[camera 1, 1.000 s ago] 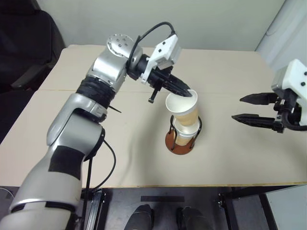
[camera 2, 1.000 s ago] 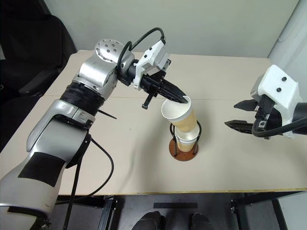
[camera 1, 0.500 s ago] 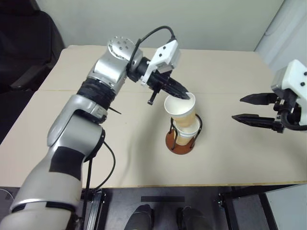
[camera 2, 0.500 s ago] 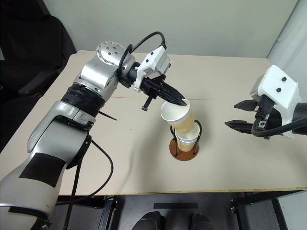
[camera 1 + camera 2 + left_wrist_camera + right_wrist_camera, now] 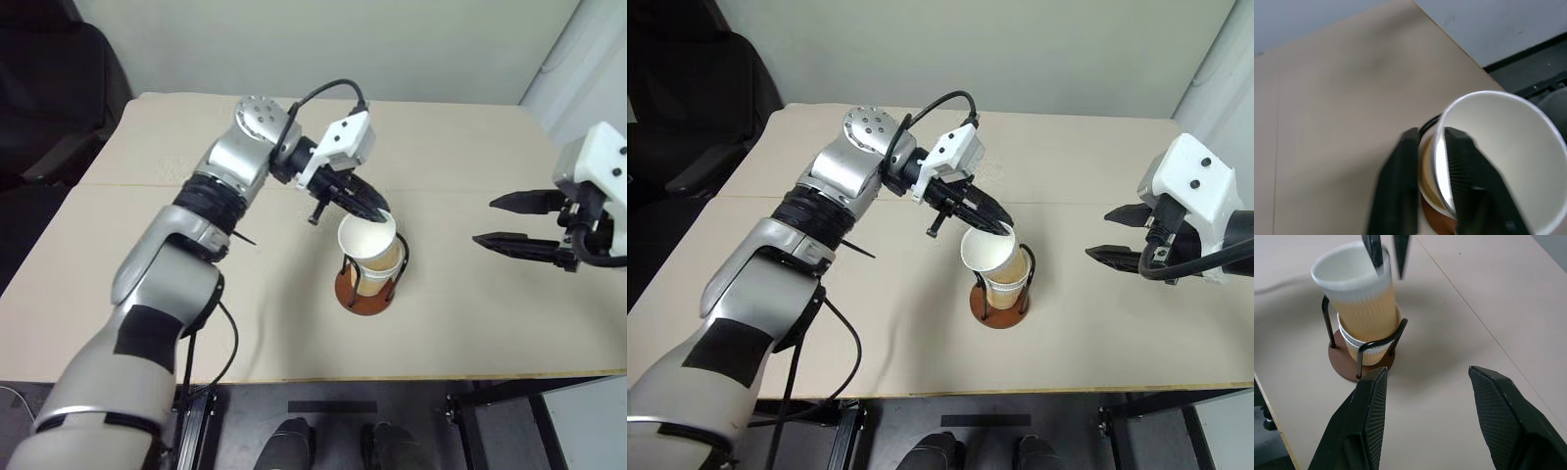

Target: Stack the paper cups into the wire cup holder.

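A paper cup [image 5: 367, 240], white inside and tan below, sits nested in a lower paper cup [image 5: 1369, 352] inside the wire cup holder [image 5: 1327, 318], whose reddish-brown base [image 5: 345, 290] rests mid-table. My left gripper [image 5: 384, 211] hangs over the top cup's far rim, one finger inside and one outside. In the left wrist view a small gap shows between the outer finger [image 5: 1405, 186] and the cup wall, so the left gripper [image 5: 1431, 132] stands slightly open. My right gripper [image 5: 485, 221] hovers open and empty to the right of the holder, pointing toward it.
The tan table [image 5: 490, 323] has bare surface all round the holder, with its front edge close below. A dark chair [image 5: 49, 88] stands beyond the back left corner. A pale wall runs behind the table.
The left gripper came down and slightly right, seating the tilted cup deeper into the cup in the holder. Its fingers have started to open around the rim. The right arm kept still.
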Robot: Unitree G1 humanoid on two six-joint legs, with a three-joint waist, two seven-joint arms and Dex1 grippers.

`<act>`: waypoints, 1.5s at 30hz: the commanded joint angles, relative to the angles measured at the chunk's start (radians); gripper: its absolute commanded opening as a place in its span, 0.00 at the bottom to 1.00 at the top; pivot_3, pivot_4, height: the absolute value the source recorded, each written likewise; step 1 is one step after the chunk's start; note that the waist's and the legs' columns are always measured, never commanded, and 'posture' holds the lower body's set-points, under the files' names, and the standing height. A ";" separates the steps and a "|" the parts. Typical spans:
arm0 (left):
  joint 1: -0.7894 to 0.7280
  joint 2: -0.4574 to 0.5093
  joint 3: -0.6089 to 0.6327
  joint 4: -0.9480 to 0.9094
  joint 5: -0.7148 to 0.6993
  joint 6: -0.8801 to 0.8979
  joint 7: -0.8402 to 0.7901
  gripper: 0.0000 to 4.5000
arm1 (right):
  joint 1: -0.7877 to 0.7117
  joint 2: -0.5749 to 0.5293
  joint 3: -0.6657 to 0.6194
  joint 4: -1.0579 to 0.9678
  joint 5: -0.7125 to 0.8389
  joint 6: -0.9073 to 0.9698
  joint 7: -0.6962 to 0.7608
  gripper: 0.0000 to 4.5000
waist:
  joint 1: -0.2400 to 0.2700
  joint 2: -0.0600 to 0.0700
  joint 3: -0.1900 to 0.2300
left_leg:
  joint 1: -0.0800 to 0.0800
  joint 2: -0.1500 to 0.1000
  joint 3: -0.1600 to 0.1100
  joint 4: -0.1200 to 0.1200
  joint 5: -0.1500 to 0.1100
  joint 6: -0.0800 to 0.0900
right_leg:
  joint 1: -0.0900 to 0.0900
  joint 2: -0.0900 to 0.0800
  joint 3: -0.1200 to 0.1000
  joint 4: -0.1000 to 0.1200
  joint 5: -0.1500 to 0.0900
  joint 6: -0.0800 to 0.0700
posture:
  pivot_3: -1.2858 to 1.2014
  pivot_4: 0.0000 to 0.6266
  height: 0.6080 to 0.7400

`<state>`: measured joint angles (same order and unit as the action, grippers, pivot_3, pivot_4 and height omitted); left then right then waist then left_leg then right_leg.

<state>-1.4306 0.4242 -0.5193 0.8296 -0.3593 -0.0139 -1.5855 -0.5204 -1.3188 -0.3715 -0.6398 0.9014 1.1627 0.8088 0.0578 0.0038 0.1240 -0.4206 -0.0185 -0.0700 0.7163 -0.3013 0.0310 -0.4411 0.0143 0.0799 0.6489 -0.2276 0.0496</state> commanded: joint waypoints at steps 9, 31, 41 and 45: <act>-0.016 -0.052 0.161 0.043 0.108 -0.054 -0.009 0.84 | -0.008 -0.016 -0.022 -0.004 0.005 -0.010 -0.011 0.59 | 0.000 0.000 0.000 | 0.000 0.000 0.000 0.000 0.000 0.001 | 0.000 0.000 0.001 0.000 0.000 0.000 | 0.52 0.24 1.00; 0.395 0.215 0.621 -0.236 0.084 0.329 0.563 0.84 | 0.090 0.221 0.043 0.263 -0.232 -0.185 -0.182 0.59 | -0.005 0.001 -0.001 | 0.001 -0.002 0.000 0.002 0.001 0.002 | -0.001 -0.001 0.000 0.001 0.000 0.001 | 0.52 0.24 1.00; 0.436 0.233 0.755 -0.171 0.103 0.259 0.847 0.84 | 0.079 0.376 0.160 0.456 -0.452 -0.317 -0.323 0.59 | -0.016 0.001 -0.001 | 0.004 -0.002 0.000 0.001 0.003 0.001 | 0.000 -0.001 0.001 0.002 0.001 0.001 | 0.52 0.24 1.00; 0.432 0.263 0.798 -0.158 0.093 0.277 0.917 0.84 | 0.072 0.408 0.241 0.530 -0.607 -0.438 -0.383 0.59 | -0.018 0.001 -0.001 | 0.004 -0.003 0.000 0.000 0.003 0.001 | 0.000 -0.002 0.001 0.002 0.001 0.001 | 0.52 0.24 1.00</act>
<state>-0.9879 0.6578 0.2437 0.6870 -0.2548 0.2697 -0.6901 -0.4238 -0.9171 -0.1305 -0.1123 0.3555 0.7850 0.4629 0.0393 0.0049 0.1226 -0.4168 -0.0212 -0.0698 0.7164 -0.2982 0.0323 -0.4415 0.0127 0.0805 0.6509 -0.2263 0.0501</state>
